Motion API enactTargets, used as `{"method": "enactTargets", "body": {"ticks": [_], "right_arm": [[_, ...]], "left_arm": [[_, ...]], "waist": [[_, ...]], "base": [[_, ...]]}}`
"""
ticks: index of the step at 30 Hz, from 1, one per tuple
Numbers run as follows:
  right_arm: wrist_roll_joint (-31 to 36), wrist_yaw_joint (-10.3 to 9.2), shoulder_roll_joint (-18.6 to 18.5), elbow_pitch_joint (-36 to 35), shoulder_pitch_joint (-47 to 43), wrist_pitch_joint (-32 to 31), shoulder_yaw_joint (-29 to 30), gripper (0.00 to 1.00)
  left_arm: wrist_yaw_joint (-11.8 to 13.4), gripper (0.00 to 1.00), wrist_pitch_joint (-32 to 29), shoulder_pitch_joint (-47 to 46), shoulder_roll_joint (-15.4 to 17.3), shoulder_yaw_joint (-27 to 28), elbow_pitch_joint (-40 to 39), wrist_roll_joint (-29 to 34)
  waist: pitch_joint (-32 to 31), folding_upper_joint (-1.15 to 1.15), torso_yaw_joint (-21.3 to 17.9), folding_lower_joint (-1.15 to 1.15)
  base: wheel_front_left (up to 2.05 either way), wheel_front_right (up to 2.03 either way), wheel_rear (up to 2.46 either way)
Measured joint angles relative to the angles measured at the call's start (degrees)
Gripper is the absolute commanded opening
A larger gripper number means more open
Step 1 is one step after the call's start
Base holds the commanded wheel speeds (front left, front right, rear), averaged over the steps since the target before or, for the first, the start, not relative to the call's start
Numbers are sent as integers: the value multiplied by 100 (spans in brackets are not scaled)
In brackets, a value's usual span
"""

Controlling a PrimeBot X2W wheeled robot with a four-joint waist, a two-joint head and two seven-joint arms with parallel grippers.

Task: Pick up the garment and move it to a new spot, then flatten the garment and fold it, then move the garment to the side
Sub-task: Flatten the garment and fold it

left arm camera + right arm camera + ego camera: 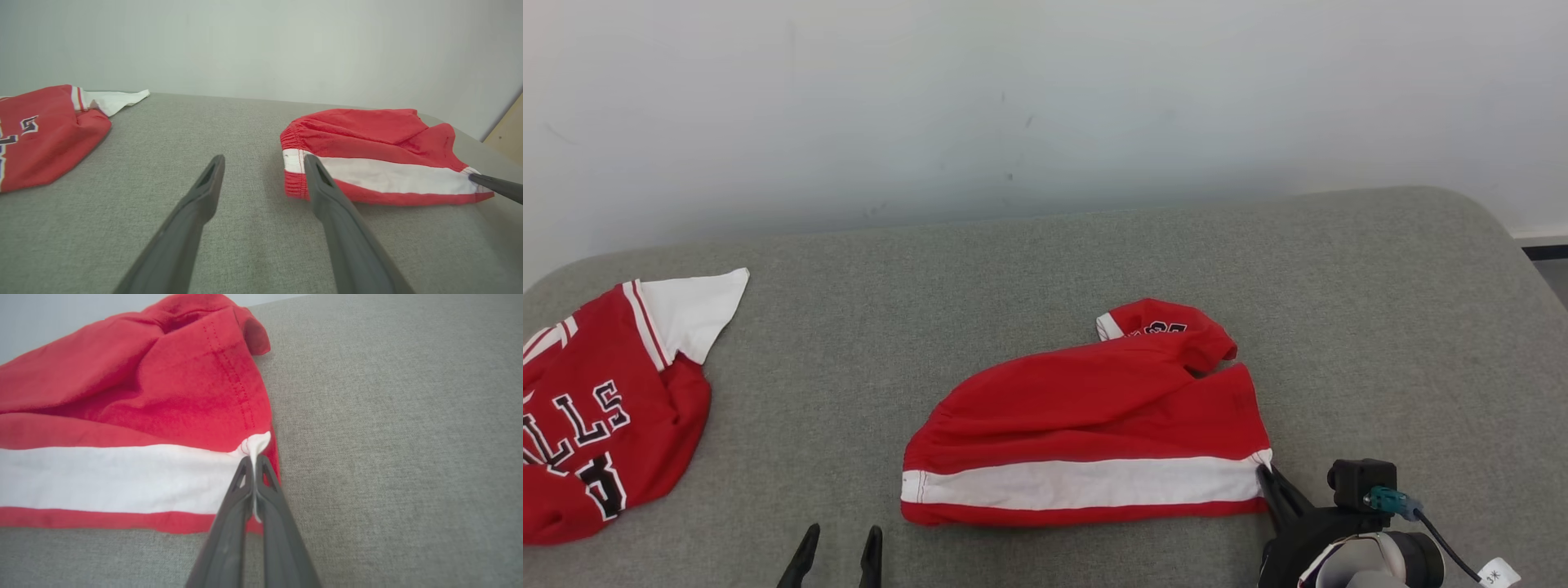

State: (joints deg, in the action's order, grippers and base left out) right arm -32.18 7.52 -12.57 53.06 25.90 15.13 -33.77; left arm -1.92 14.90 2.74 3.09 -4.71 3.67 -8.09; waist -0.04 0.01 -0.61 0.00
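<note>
1. The garment, red shorts with a white side stripe, is lying crumpled at the lower centre of the head view on the grey surface. One leg is bunching up at its upper right.
2. The right jaws are pinching together on the hem corner where the white stripe ends, at the lower right of the head view. Only a small tuck of cloth is sitting between the tips, so the hold is looking shallow.
3. The left jaws are standing apart and empty at the bottom edge, left of centre, near the elastic waistband corner.
4. The step in hand is probably gripping both ends of the striped edge for the lift. The left jaws should be sliding over that waistband corner and closing on both layers before anything is rising.
5. Lifting both ends evenly and slowly would be protecting the thin right-hand pinch from slipping.
6. A red jersey is lying at the left edge, so the new spot should be sitting well apart from it.
</note>
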Motion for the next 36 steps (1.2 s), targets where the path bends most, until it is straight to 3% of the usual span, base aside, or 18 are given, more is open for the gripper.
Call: {"method": "enactTargets", "body": {"ticks": [11,30,31,32,33,34,36], "right_arm": [[48,0,29,-88,-63,0,-94,0],[-8,0,-35,-170,-63,0,-318,0],[-10,0,-35,-172,-63,1,-333,0],[-12,0,-37,-170,-63,1,-347,0],[-13,0,-42,-171,-63,1,-361,0],[-16,0,-48,-171,-63,0,-369,0],[-38,0,-62,-178,-62,0,-380,0]], "left_arm": [[-202,100,-1076,-1150,13,-324,951,-227],[-192,100,-1686,-1702,26,-591,1786,-338],[-180,76,-1686,-1706,26,-598,1801,-338],[-166,30,-1685,-1709,26,-605,1811,-338],[-153,7,-1685,-1718,25,-615,1817,-339],[-154,0,-1685,-1720,26,-630,1816,-347],[-156,0,-1685,-1720,25,-641,1805,-371]], "waist": [[103,0,-18,0],[116,0,-139,0],[111,0,-146,0],[104,0,-152,0],[95,0,-157,0],[84,0,-161,0],[64,0,-170,0]], "base": [[0,0,0],[0,0,0],[0,0,0],[0,0,0],[0,0,0],[0,0,0],[0,0,0]]}}
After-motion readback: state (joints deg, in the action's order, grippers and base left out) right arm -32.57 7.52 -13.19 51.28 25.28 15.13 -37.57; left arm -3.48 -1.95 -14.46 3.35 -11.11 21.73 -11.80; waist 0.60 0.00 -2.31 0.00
